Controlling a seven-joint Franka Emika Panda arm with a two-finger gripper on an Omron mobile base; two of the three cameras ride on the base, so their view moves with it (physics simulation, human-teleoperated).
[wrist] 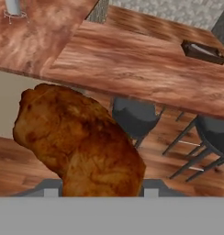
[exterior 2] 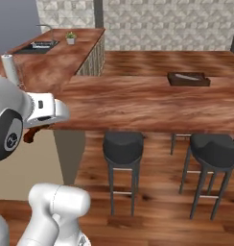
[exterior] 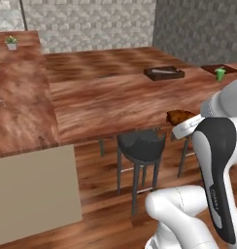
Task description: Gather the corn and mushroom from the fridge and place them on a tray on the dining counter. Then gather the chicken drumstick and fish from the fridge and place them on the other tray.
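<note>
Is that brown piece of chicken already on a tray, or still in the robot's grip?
Still in the grip. In the hand view the chicken drumstick sits between the jaws, short of the dining counter and far from the tray.

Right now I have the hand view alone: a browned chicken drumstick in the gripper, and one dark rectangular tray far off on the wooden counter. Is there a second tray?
Observer: Yes. In the left base view a second flat dark tray lies to the right of the dark rectangular tray, with a small green thing standing just in front of it.
Operator: Is the drumstick over the counter?
Observer: Barely, if at all. In that view the browned chicken drumstick shows at the near edge of the wooden counter, with a round black stool below and to its left.
</note>
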